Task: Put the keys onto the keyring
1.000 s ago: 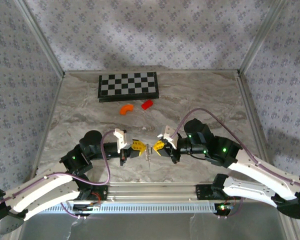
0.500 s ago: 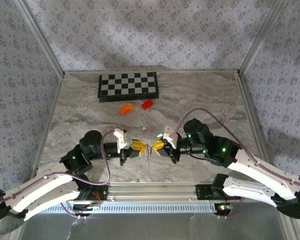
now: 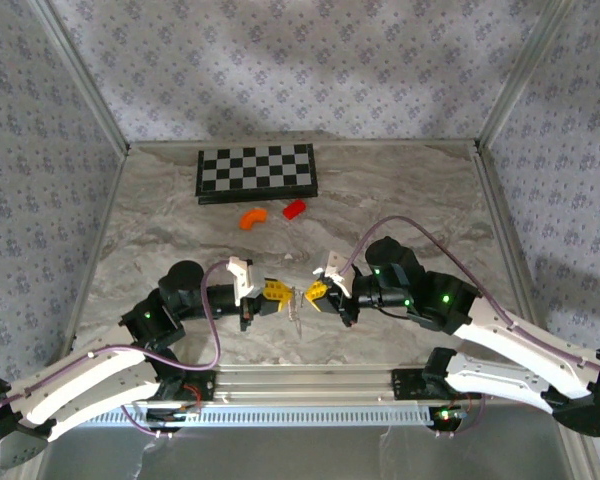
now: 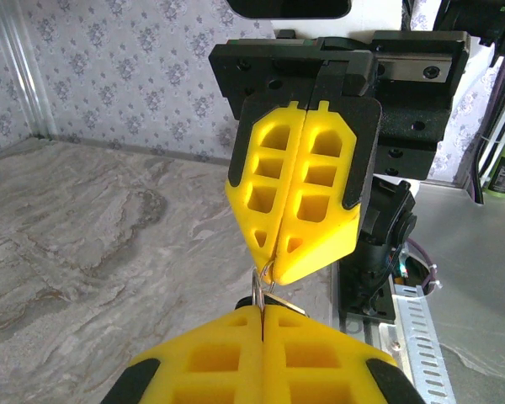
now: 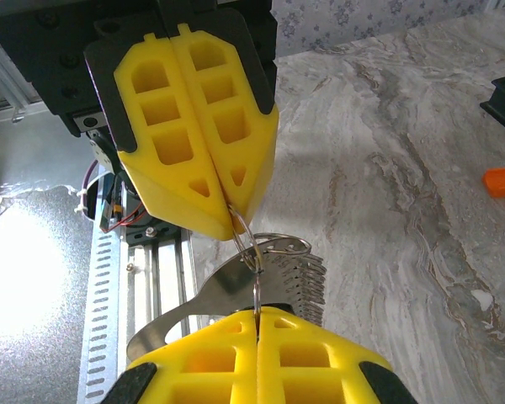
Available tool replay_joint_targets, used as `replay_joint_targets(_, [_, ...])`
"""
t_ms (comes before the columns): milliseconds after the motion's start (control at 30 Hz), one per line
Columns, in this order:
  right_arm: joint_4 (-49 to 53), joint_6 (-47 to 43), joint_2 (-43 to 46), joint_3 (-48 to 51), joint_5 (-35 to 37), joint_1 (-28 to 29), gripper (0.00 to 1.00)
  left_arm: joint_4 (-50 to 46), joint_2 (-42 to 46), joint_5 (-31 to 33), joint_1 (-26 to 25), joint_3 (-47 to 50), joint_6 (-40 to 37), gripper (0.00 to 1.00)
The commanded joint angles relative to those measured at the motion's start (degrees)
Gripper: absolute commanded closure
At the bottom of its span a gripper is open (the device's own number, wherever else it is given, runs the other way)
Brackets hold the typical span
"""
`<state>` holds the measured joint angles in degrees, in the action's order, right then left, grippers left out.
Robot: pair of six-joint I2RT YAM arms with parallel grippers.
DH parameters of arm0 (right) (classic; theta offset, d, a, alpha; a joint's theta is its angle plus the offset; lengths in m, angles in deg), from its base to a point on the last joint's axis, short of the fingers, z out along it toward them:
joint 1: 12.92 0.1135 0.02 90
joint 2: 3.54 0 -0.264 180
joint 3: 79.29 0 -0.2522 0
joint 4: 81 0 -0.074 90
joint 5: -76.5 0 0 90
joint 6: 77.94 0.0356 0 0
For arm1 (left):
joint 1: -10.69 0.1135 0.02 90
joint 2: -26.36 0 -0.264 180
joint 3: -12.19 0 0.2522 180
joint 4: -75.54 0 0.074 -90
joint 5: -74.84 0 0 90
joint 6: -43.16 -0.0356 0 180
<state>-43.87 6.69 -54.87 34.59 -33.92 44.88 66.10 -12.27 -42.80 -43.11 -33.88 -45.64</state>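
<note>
Both grippers meet tip to tip above the near middle of the table. My left gripper (image 3: 285, 294) is shut on a thin silvery wire of the keyring (image 5: 254, 252). My right gripper (image 3: 309, 293) faces it, shut on another wire of that same ring bundle. In the right wrist view a flat silvery toothed key (image 5: 236, 286) hangs from the ring between my right gripper (image 5: 257, 313) and my left gripper (image 5: 233, 212). From above the key (image 3: 297, 312) is a thin sliver hanging below the tips. In the left wrist view a dark piece (image 4: 291, 306) peeks out behind my left gripper (image 4: 262, 309).
A checkerboard (image 3: 257, 172) lies at the back of the marble table. A curved orange piece (image 3: 251, 217) and a red block (image 3: 295, 208) sit just in front of it. An aluminium rail (image 3: 310, 380) runs along the near edge. Patterned walls close in three sides.
My right gripper has stayed in place, close to the left one. Both stay shut, and the key still hangs between them.
</note>
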Motion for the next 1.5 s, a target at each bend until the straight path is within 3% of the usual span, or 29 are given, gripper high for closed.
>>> replay_joint_targets(0, [-1.7,1.1,0.5,-1.3,0.2,0.2,1.0,2.3,0.8,-0.3,-0.4,-0.8,0.3,1.0])
replay_joint_targets(1467, [-3.2,1.3,0.8,-1.0,-0.3,0.5,1.0,2.9,0.1,-0.3,-0.4,-0.5,0.5,1.0])
